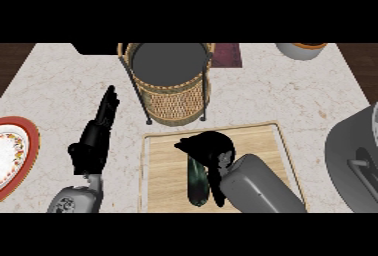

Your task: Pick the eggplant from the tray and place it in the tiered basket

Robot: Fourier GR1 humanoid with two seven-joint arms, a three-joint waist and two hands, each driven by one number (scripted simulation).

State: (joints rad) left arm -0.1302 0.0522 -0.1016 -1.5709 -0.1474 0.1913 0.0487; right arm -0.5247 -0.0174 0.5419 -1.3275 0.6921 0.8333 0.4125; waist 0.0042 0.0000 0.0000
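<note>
While over the tray (162, 150), right robot hand (210, 147) curled round the eggplant (198, 180); left robot hand (100, 127) straight-fingered.

On my feed a plate (15, 152) with a red rim and a white, patterned centre sits at the counter's left edge, partly cut off. The pale marble counter (295, 95) fills most of the view. At the top right I see a grey-white pot (301, 50) with an orange rim and a dark inside, clipped by the frame. A dark maroon cloth or mat (227, 55) lies at the far edge. A large grey rounded object (353, 155) takes up the right edge; I cannot tell what it is.
</note>
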